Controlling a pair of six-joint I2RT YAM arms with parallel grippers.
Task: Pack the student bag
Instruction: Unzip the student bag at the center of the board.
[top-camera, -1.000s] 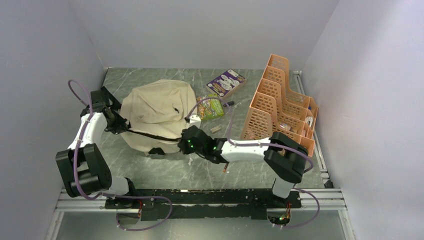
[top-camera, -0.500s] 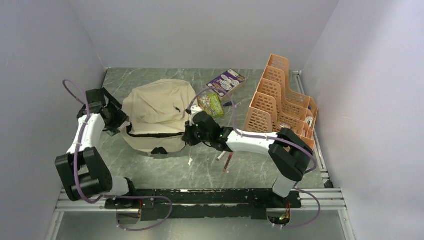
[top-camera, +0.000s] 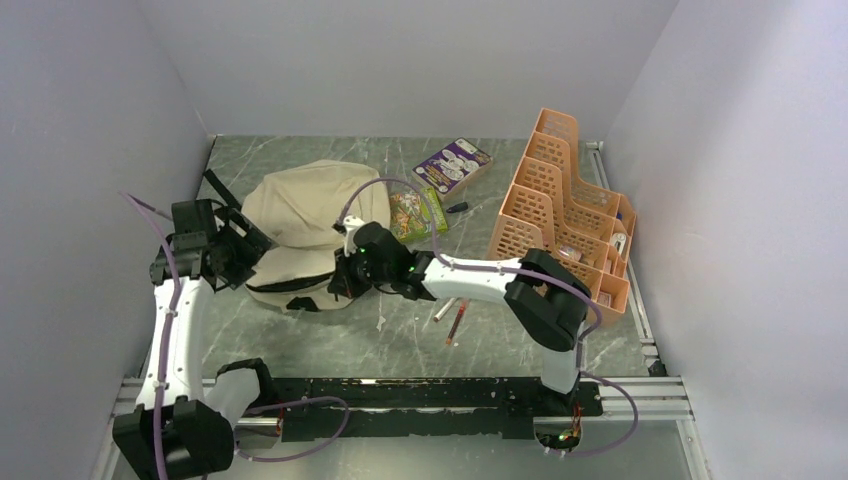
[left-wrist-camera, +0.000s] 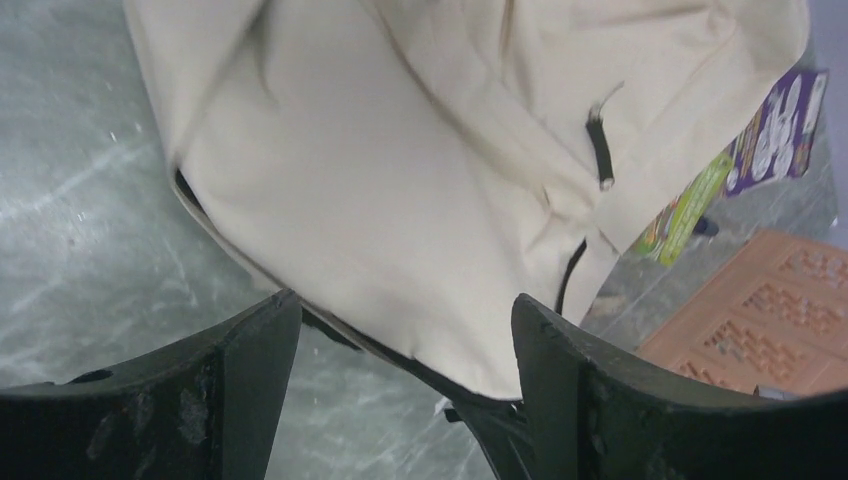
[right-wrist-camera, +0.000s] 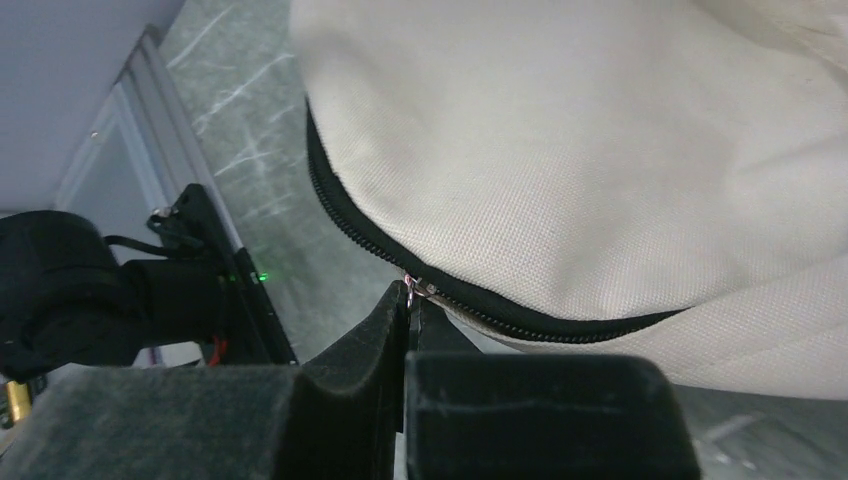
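Note:
The beige student bag (top-camera: 300, 215) lies on the left half of the table, its black zipper (right-wrist-camera: 500, 312) running along the near edge. My right gripper (top-camera: 345, 278) is at the bag's near side, shut on the small metal zipper pull (right-wrist-camera: 415, 287); in the right wrist view that gripper (right-wrist-camera: 410, 300) has its fingers pressed together on the pull. My left gripper (top-camera: 245, 245) hovers at the bag's left edge. Its black fingers (left-wrist-camera: 250, 370) stand wide apart, with the bag (left-wrist-camera: 400, 180) just beyond the left gripper (left-wrist-camera: 400, 335) and nothing held.
An orange perforated organizer (top-camera: 560, 220) stands at the right. A purple booklet (top-camera: 453, 164) and a green packet (top-camera: 415, 212) lie behind the bag's right side. Pens (top-camera: 455, 320) lie on the table near the right arm.
My left gripper opened, let go of the bag's left edge and drew back. My right gripper moved left along the bag's near edge, still shut on the zipper pull. The bag shifted.

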